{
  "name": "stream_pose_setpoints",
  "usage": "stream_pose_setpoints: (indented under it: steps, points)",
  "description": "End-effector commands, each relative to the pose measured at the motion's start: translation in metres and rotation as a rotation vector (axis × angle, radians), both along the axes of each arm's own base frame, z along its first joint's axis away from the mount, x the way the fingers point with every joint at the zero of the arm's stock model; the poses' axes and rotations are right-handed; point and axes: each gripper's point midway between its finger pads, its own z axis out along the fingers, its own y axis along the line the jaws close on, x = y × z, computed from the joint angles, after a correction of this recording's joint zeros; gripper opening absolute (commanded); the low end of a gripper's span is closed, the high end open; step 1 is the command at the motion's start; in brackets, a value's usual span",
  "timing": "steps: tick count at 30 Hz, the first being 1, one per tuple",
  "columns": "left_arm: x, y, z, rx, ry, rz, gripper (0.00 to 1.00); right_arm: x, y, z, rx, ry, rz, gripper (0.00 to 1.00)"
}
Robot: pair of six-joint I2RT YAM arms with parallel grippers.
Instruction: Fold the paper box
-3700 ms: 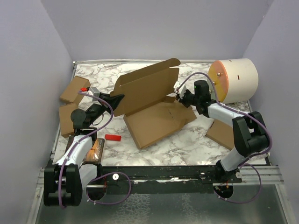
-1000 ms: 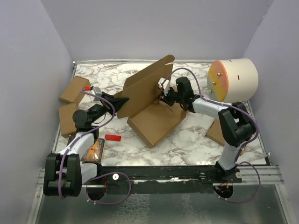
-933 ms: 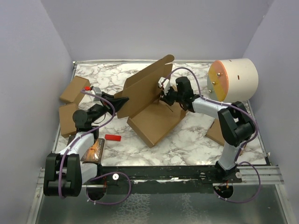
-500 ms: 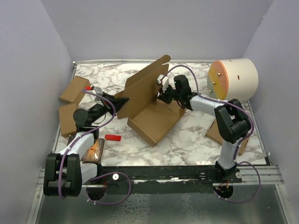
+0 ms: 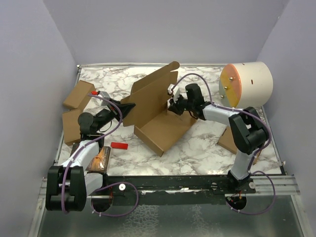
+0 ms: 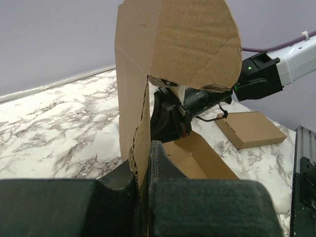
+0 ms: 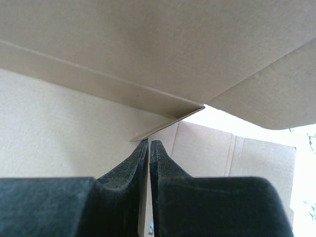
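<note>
The marble table point(image 5: 207, 148) is lying beneath both sets of jaws. On it, between them, the paper box point(image 5: 163, 129) is sitting half-formed. Its tray is resting flat just below the right jaws, while its lid point(image 5: 150, 96) is standing nearly upright, spanning from the left jaws across to the right ones. The cream cylinder point(image 5: 249, 84) is sitting well to the right of the right jaws. The smaller cardboard boxes point(image 5: 79, 95) are lying out past the left jaws, apart from the work.

The left gripper point(image 6: 144, 148) is clamping the lid's end edge, with the corrugated sheet rising straight up out of its jaws. The right gripper point(image 7: 149, 144) is pressing in against the lid's inner face with its jaws together, only a slit showing between them. A flap point(image 7: 168, 111) is ending in a creased corner just ahead of their tips. Whether any cardboard is pinched there cannot be told.

The step in hand is probably turning that side flap inward while the lid is being held up. To do it well, the left jaws should be anchoring the lid firmly and upright. The right tips should be pushing low along the score line rather than mid-panel. That way the flap is bending on its crease and the tray is not skating across the table.
</note>
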Motion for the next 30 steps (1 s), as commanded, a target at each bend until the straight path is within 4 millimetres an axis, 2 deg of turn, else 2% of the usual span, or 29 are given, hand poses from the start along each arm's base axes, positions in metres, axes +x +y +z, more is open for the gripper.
stream_pose_setpoints:
  steps: [1,5,9,13,17,20,22,23,27,29,30]
  points:
    - [0.002,0.001,0.018,0.006,-0.067,0.023,0.00,-0.013,-0.004,0.016,0.007,-0.037,0.055,0.08]
    - [0.001,0.001,0.019,0.006,-0.072,0.023,0.00,-0.022,-0.013,0.024,0.006,-0.062,0.067,0.13]
    - [0.000,0.002,0.020,0.007,-0.079,0.024,0.00,-0.029,-0.031,0.036,0.019,-0.080,0.078,0.22]
    - [-0.002,0.001,0.022,0.006,-0.087,0.023,0.00,-0.043,-0.051,0.057,0.063,-0.105,0.123,0.36]
    - [-0.005,0.000,0.024,0.000,-0.098,0.011,0.00,-0.066,-0.077,0.083,0.133,-0.139,0.172,0.49]
    - [-0.006,0.000,0.024,-0.002,-0.103,0.005,0.00,-0.081,-0.100,0.089,0.145,-0.152,0.159,0.60]
    - [-0.007,-0.001,0.026,-0.004,-0.108,0.000,0.00,-0.086,-0.117,0.082,0.130,-0.129,0.104,0.69]
    - [-0.008,-0.001,0.026,-0.006,-0.109,-0.003,0.00,-0.086,-0.125,0.078,0.117,-0.114,0.064,0.71]
    - [-0.011,-0.003,0.028,-0.013,-0.117,-0.018,0.00,-0.081,-0.159,0.059,0.072,-0.043,-0.079,0.70]
    - [-0.012,-0.003,0.029,-0.016,-0.122,-0.025,0.00,-0.070,-0.175,0.054,0.055,0.000,-0.167,0.61]
    - [-0.013,-0.004,0.029,-0.017,-0.125,-0.028,0.00,-0.063,-0.182,0.051,0.043,0.021,-0.211,0.51]
